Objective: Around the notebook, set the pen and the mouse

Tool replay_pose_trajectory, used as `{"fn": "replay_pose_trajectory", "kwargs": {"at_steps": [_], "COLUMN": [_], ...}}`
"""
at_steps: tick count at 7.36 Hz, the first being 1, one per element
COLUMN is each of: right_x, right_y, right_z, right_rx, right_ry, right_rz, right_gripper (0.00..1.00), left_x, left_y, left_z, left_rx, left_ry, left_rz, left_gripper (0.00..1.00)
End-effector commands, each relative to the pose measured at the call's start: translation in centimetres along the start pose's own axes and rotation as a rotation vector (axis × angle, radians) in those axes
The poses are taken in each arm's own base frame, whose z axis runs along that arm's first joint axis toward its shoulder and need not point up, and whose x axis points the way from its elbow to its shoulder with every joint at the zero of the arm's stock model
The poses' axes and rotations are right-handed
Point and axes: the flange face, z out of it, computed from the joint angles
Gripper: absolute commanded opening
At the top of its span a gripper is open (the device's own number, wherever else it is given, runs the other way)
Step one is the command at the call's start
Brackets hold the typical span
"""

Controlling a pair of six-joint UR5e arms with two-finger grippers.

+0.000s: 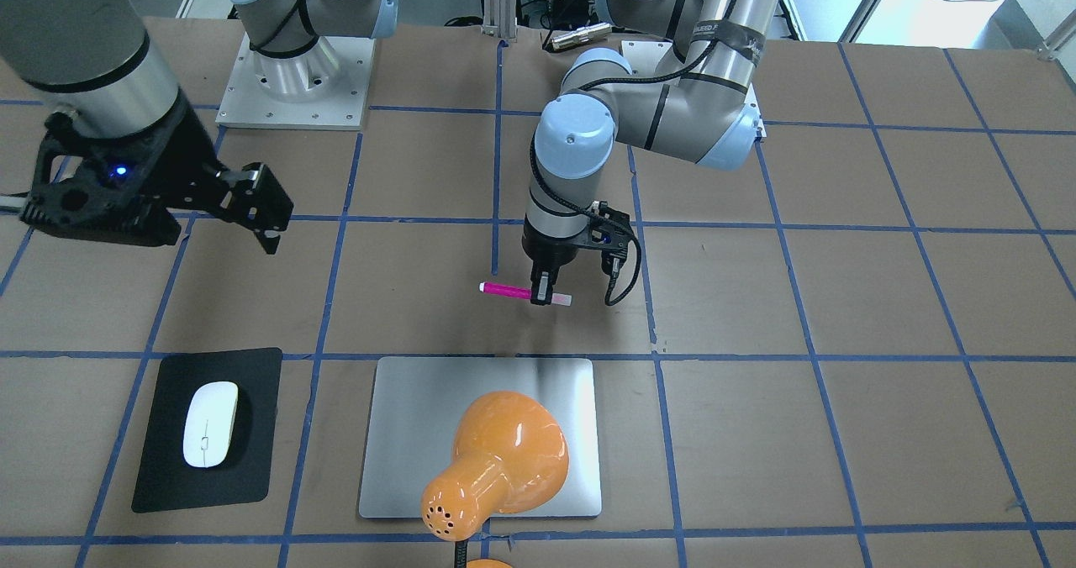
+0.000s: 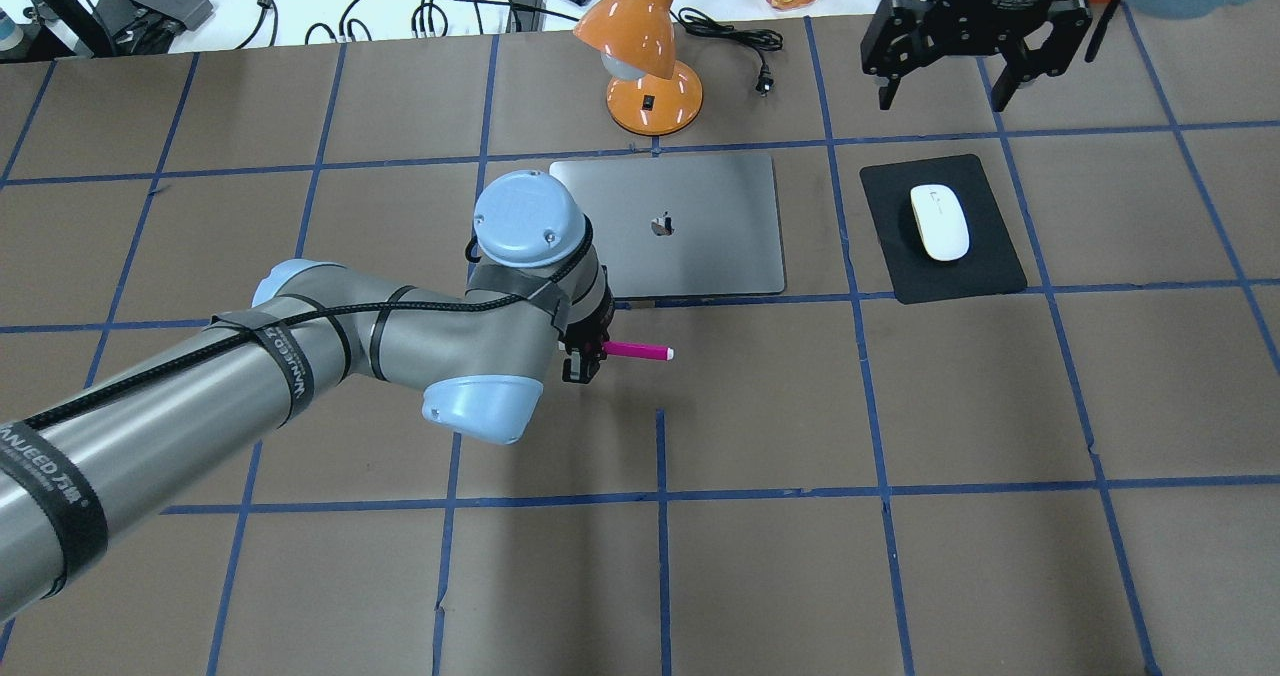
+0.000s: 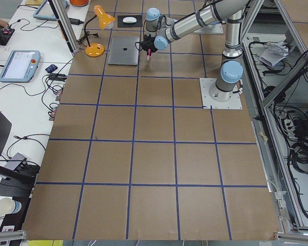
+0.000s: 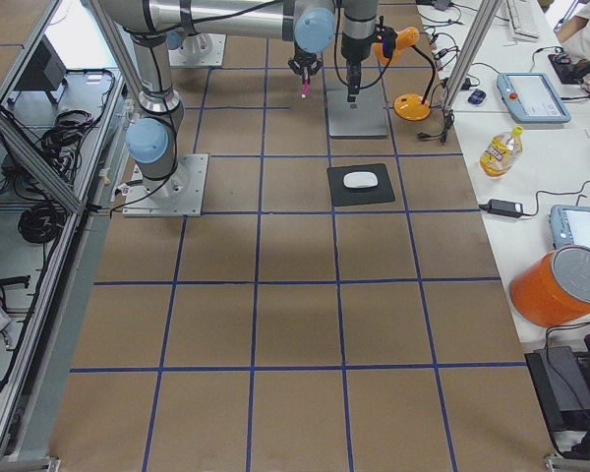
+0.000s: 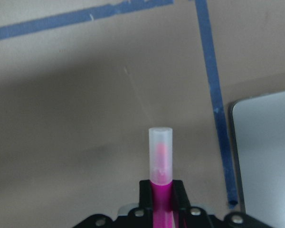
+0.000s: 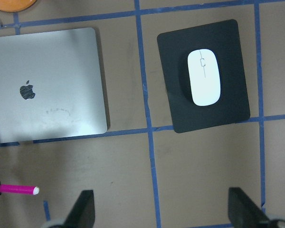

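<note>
My left gripper (image 2: 588, 354) is shut on the magenta pen (image 2: 640, 351), holding it level and low over the table, just on the robot's side of the silver notebook (image 2: 690, 226). In the left wrist view the pen's whitish cap (image 5: 160, 156) sticks out past the fingers, with the notebook's corner (image 5: 266, 152) at the right. The white mouse (image 2: 939, 222) lies on a black pad (image 2: 985, 266) to the notebook's right. My right gripper (image 2: 942, 96) hangs open and empty, high above the table beyond the pad. Its wrist view shows the mouse (image 6: 204, 77), the notebook (image 6: 47, 85) and the pen (image 6: 16, 189).
An orange desk lamp (image 2: 645, 46) stands at the notebook's far edge, and in the front-facing view its head (image 1: 504, 459) hangs over the notebook (image 1: 420, 417). A loose plug and cable (image 2: 760, 76) lie beside the lamp. Bare brown table with blue tape lines stretches toward the robot.
</note>
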Motion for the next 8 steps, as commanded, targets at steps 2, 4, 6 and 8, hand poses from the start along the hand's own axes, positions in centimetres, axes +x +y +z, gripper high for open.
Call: {"fn": "replay_pose_trajectory", "kwargs": {"at_steps": [2,4,6,8], "right_x": [-3.4,-3.1,-2.6,-1.0], "right_y": [3.3,4.8,4.6,3.9], "right_z": [-0.8,-0.5,-1.0,-1.1], "right_rx": [-0.016,0.023,0.034,0.034], "right_ry": [0.002,-0.009,-0.021,-0.007], "right_rz": [-0.001,-0.008,0.001,-0.011], "right_gripper": [1.0,1.0,1.0,1.0], "left_x": [1.3,1.2,0.7,0.5], "left_y": [3.4,3.5,4.0,4.4], "left_z": [1.1,2.1,2.5,2.8], "left_rx": [0.0,0.005,0.006,-0.002], "left_ry": [0.009,-0.009,-0.019,-0.026], "left_rz": [-0.024,-0.029,-0.016,-0.01], "left_gripper": [0.0,0.0,0.3,0.36]}}
